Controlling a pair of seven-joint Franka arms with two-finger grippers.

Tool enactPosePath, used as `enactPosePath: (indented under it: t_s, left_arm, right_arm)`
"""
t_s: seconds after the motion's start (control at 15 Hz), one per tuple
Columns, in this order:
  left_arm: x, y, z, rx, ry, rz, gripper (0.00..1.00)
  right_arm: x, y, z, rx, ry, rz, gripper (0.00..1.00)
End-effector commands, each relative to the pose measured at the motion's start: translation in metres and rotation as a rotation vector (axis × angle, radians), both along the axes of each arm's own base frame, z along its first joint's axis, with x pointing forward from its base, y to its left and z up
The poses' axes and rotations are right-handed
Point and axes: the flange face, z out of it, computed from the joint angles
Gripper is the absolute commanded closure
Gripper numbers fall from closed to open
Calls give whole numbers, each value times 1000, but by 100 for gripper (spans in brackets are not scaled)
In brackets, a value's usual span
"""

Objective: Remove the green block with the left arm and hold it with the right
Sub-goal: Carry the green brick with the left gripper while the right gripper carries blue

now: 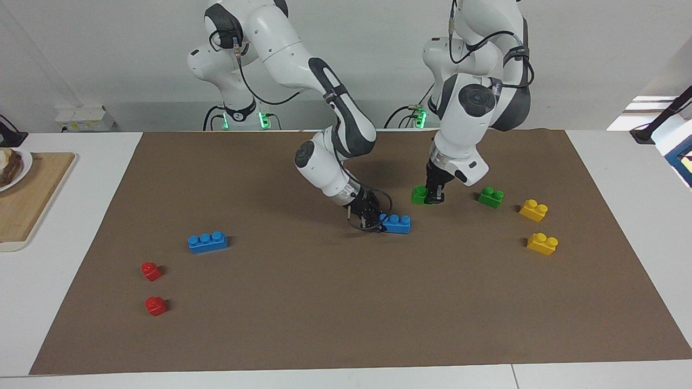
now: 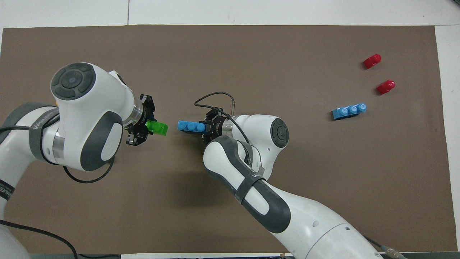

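My left gripper [image 1: 433,198] is shut on a small bright green block [image 1: 419,194], well above the brown mat; in the overhead view the green block [image 2: 158,128] sticks out from the left gripper [image 2: 144,126]. My right gripper [image 1: 371,219] is shut on one end of a blue three-stud brick [image 1: 397,223] that lies low on the mat beside the green block. In the overhead view the right gripper [image 2: 207,127] and this blue brick [image 2: 189,126] are a short gap from the green block. A second green block [image 1: 491,197] lies toward the left arm's end.
Two yellow bricks [image 1: 533,210] [image 1: 542,243] lie toward the left arm's end. A second blue brick [image 1: 207,242] and two red bricks [image 1: 151,270] [image 1: 155,306] lie toward the right arm's end. A wooden board [image 1: 32,200] sits off the mat [image 1: 324,313].
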Motion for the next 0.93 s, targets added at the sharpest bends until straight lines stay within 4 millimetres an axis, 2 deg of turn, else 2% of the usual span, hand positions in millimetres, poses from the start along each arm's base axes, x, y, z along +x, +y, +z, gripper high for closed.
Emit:
enactPosePath:
  t_s: [0.0,0.13,0.2,0.33,0.47,0.6,0.73,0.87]
  left_arm:
    - [0,36,2,-21,12,-137,100]
    - [5,66,-3,-32,13,-236,100]
    - [7,81,-4,-37,6,-277,100]
    - [12,107,-10,-42,-32,-298,100]
    - [16,119,-21,-39,-69,-311,100]
    - [18,124,-33,-36,-97,-343,100]
    - [22,136,-48,-36,-92,-376,100]
    - [23,150,-56,-36,-97,-411,100]
  right_arm:
    - [7,-6,11,21,-15,-21,100]
    - [19,-23,41,63,4,-2,100]
    - [29,-41,58,87,17,4,100]
    - [47,-84,88,97,40,45,100]
    - [64,-137,106,81,69,80,100]
    - [75,-195,114,61,95,129,100]
    - [80,-256,110,77,78,190,100]
    - [82,-304,105,55,81,229,100]
